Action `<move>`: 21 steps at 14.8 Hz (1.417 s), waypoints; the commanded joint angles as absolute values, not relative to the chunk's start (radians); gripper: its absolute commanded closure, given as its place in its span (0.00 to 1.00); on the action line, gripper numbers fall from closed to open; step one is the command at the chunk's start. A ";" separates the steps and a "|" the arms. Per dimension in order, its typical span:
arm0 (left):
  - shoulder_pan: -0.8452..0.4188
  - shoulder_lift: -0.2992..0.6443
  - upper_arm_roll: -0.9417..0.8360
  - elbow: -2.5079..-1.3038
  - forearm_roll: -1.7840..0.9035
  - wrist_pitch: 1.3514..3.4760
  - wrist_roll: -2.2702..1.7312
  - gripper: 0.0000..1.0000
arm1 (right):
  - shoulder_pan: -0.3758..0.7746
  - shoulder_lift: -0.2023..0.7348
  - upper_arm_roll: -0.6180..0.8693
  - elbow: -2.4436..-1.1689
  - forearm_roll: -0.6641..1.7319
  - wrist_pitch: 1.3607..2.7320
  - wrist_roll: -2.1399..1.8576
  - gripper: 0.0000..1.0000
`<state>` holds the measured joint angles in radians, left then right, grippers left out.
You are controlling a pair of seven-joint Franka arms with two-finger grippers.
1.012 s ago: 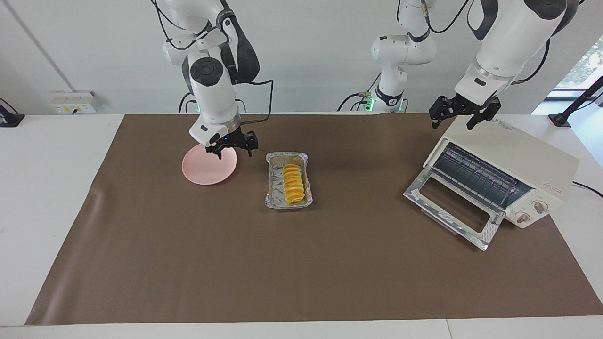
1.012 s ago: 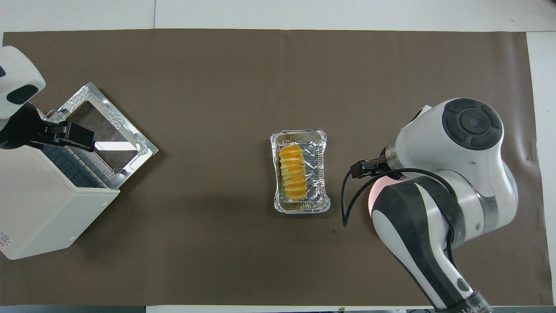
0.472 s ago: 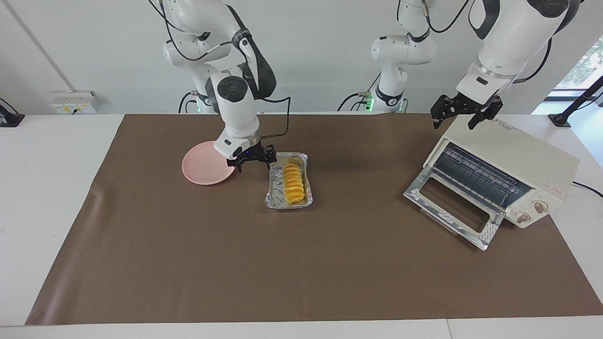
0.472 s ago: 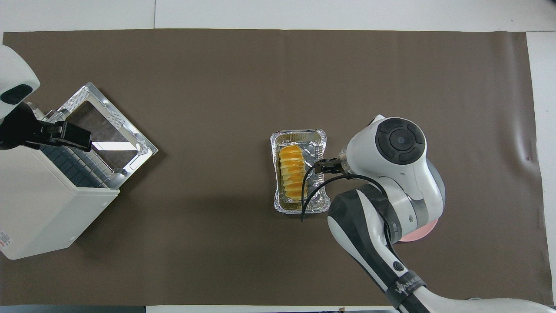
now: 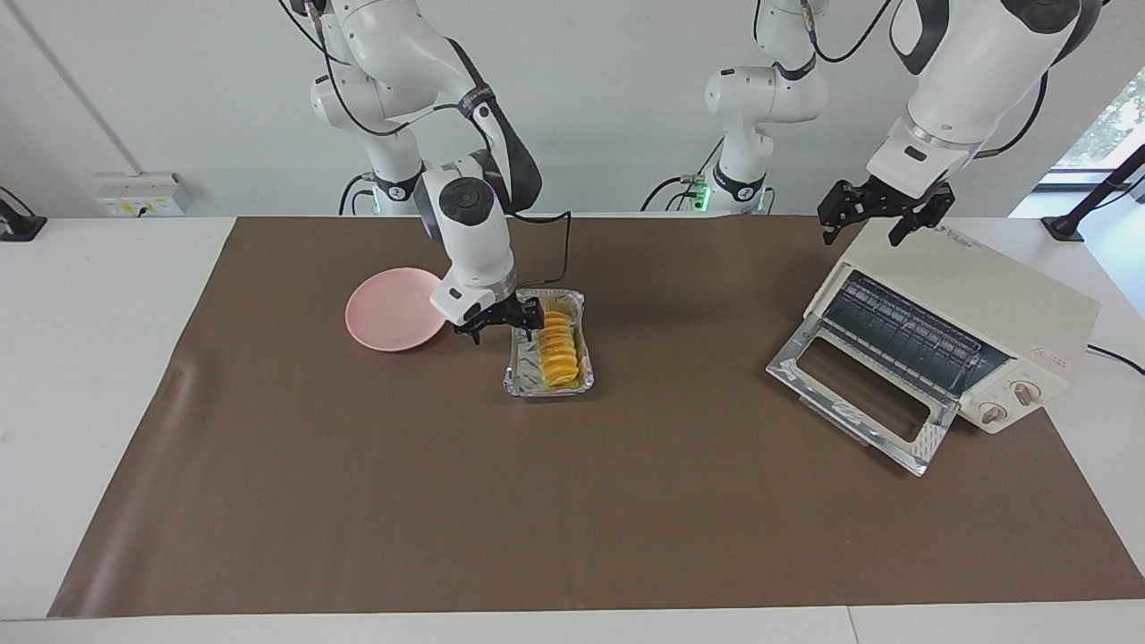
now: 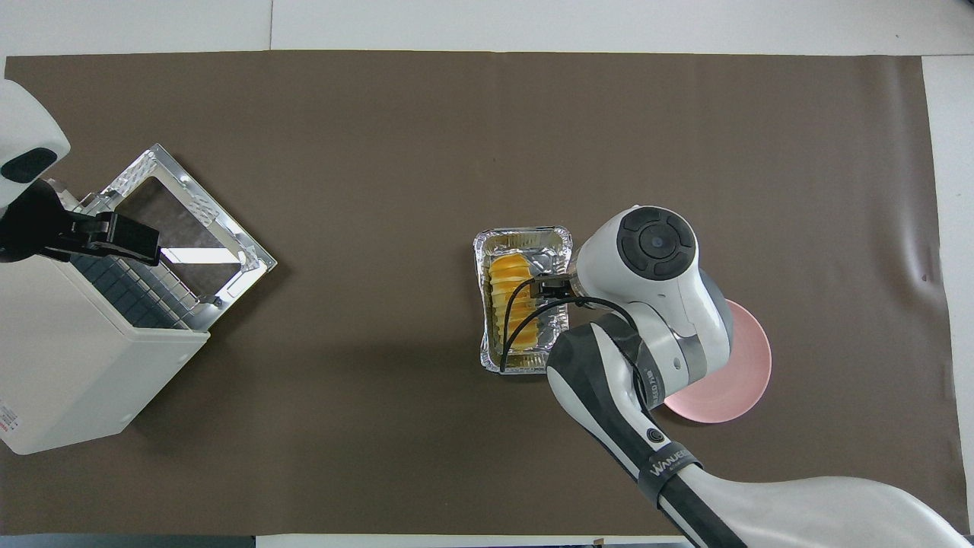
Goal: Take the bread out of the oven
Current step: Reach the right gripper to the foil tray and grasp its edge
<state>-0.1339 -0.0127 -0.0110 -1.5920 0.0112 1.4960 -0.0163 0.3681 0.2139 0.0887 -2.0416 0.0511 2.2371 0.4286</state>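
1. The small golden-orange bread (image 5: 556, 347) with ridged, slice-like segments lies in a crinkled silver foil tray (image 5: 517, 368) near the middle of the brown mat (image 5: 572, 501). It is not in the oven.
2. The boxy cream-white toaster oven (image 5: 975, 309) stands at the left arm's end of the table, well apart from the tray. Its silver-framed glass door (image 5: 859, 392) is dropped open and lies flat on the mat, and the dark wire rack (image 5: 903, 335) shows inside.
3. The right gripper (image 5: 503, 322) is low at the edge of the foil tray, on the side toward the right arm's end of the table, just beside the bread. Its dark fingers look spread, with one fingertip next to the loaf, and they pinch nothing that I can see. In the overhead view the white wrist (image 6: 654, 251) covers most of this gripper (image 6: 549, 288).
4. A round pink plate (image 5: 394, 309) lies on the mat beside the tray, toward the right arm's end of the table. The right arm partly covers it in the overhead view.
5. The left gripper (image 5: 881, 215) hangs over the top edge of the oven, above the open front. Its two black fingers stand apart and hold nothing.
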 commanded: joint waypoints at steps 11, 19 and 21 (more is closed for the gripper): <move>-0.120 -0.037 -0.017 -1.615 0.009 1.500 -0.012 0.00 | 0.393 0.244 0.087 -2.086 0.106 2.315 0.515 1.00; -0.120 -0.037 -0.017 -1.615 0.009 1.500 -0.012 0.00 | 0.263 0.209 0.086 -2.031 0.120 2.231 0.304 1.00; -0.120 -0.037 -0.017 -1.615 0.009 1.500 -0.012 0.00 | 0.188 0.218 0.084 -1.991 0.176 2.194 0.188 1.00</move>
